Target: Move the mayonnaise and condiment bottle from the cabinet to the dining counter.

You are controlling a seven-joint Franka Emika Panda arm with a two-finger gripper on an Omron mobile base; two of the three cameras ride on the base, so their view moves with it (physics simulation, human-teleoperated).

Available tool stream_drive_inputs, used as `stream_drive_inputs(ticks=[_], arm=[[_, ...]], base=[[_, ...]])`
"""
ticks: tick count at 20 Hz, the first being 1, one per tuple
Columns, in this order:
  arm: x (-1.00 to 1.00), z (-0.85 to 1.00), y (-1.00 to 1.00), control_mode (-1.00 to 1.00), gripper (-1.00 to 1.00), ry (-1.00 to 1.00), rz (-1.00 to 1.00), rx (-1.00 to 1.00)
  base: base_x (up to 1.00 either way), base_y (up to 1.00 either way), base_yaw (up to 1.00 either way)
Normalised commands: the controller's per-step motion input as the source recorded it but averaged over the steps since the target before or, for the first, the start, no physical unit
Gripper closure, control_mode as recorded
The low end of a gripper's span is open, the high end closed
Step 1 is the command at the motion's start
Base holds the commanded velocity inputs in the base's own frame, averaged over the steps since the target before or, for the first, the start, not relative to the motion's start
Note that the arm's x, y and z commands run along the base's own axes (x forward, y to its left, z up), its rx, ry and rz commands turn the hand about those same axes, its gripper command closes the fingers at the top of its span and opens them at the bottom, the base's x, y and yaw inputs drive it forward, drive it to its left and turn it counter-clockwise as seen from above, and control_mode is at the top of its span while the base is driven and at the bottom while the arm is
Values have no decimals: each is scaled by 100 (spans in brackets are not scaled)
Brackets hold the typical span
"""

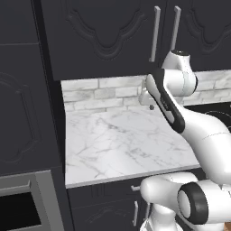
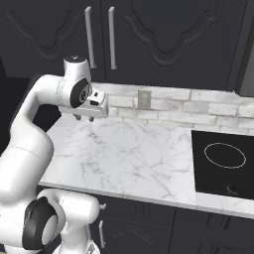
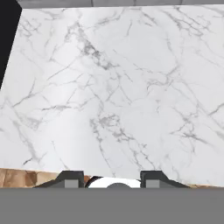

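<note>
The near-black wall cabinet [image 1: 108,36] [image 2: 163,34] hangs above the worktop with its ornate doors closed, and its silver bar handles [image 1: 155,34] [image 2: 89,37] meet at the middle. The mayonnaise and the condiment bottle are hidden, and the dining counter is out of view. My gripper [image 1: 151,106] [image 2: 84,118] [image 3: 111,179] hangs just under the cabinet's lower edge and points down at the marble. It is open, with nothing between its fingers.
Below the hand lies a marble worktop [image 1: 117,144] [image 2: 129,154] [image 3: 113,87] backed by grey brick tiles [image 2: 198,106] with a wall outlet [image 2: 144,98]. A black cooktop [image 2: 225,161] is set in at the right. A tall dark unit [image 1: 22,113] with an oven [image 1: 22,203] stands at the left.
</note>
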Motion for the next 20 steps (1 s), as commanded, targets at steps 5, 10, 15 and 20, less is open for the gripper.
stream_drive_inputs(ticks=[5, 10, 15, 20], arm=[[-25, 1, 0, -100, -100, -12, 0, 0], [-68, 23, -9, -100, -100, -32, 0, 3], [-61, 36, -21, -100, -100, -32, 0, 4], [-40, 37, -32, -100, -100, -31, -2, 3]], base=[[0, 0, 0], [0, 0, 0], [0, 0, 0], [0, 0, 0]])
